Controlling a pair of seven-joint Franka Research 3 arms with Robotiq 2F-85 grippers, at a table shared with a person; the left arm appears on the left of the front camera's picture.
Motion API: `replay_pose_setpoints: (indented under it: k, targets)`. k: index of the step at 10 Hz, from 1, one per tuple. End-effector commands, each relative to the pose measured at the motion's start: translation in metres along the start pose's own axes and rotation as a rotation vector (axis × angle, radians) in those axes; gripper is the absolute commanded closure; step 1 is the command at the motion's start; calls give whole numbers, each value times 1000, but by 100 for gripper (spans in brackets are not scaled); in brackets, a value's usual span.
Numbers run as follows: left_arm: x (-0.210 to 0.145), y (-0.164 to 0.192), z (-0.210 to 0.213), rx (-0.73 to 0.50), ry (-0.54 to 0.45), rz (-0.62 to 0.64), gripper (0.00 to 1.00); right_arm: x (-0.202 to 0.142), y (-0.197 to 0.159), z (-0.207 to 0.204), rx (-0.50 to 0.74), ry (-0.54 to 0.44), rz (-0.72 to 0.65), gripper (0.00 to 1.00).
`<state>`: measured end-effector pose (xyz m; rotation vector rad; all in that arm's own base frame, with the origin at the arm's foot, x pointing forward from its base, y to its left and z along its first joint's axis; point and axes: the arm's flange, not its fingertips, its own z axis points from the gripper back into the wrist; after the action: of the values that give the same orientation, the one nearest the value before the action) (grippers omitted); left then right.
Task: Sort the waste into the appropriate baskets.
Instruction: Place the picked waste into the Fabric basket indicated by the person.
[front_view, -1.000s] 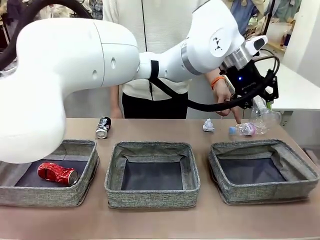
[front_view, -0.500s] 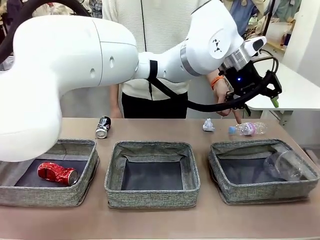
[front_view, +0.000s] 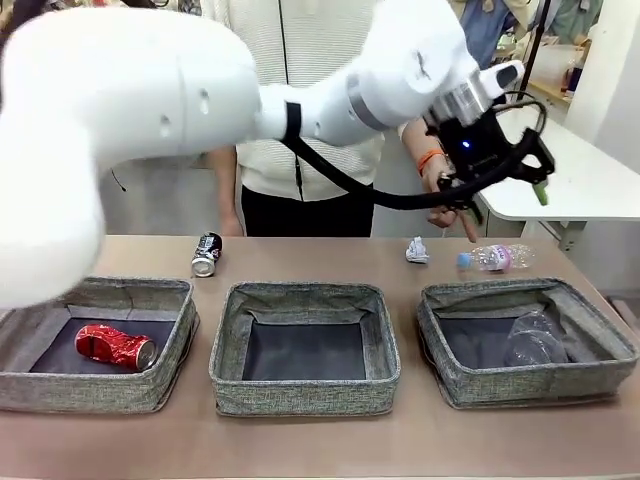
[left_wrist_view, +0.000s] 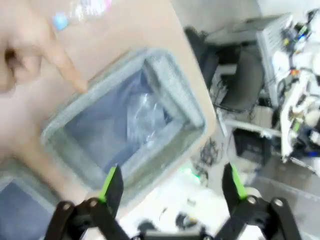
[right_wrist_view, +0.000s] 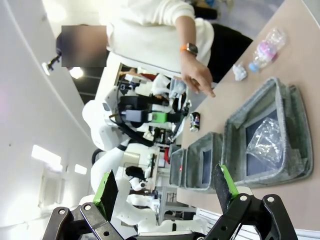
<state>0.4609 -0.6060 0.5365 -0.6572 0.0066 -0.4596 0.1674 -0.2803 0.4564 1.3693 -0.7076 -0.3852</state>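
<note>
My left gripper (front_view: 506, 196) hangs open and empty above the far edge of the right basket (front_view: 520, 289); from its own wrist view the left gripper (left_wrist_view: 171, 175) looks down into that basket (left_wrist_view: 185, 110). A clear plastic cup (front_view: 535, 340) (left_wrist_view: 147, 112) lies inside it. The crushed red can (front_view: 115, 347) rests in the left basket (front_view: 150, 291). The middle basket (front_view: 300, 292) holds nothing. On the table beyond lie a black-and-silver can (front_view: 206, 253), a white paper wad (front_view: 417, 250) and a pink-labelled bottle (front_view: 493, 258). My right gripper (right_wrist_view: 165, 180) stands open, well off the table.
A person stands at the far side, one hand (front_view: 447, 195) pointing a finger down near the bottle, close beside my left gripper. The table's front strip before the baskets is bare. A white side table (front_view: 590, 185) stands at the back right.
The left gripper opened and the clear cup fell from it into the right basket, where it has settled. The gripper has lifted slightly.
</note>
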Motion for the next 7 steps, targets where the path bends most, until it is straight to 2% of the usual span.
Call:
replay_pose_setpoints:
  k: [1,2,3,4,5,7]
  targets:
    - [-35,31,96,38,154,60,0,5,-1,-26,-7,91,5,0]
    - [-58,56,146,20,189,142,0,8,-1,-45,-24,140,2,0]
    - [-100,92,206,-34,112,247,0,11,1,-72,-30,207,-4,0]
    - [-124,113,236,-97,81,293,0,12,3,-88,-33,242,-4,0]
    - [-162,147,272,-181,2,381,0,10,10,-116,-43,306,-7,0]
    - [-220,209,314,-348,-62,479,0,4,24,-171,-35,405,-12,0]
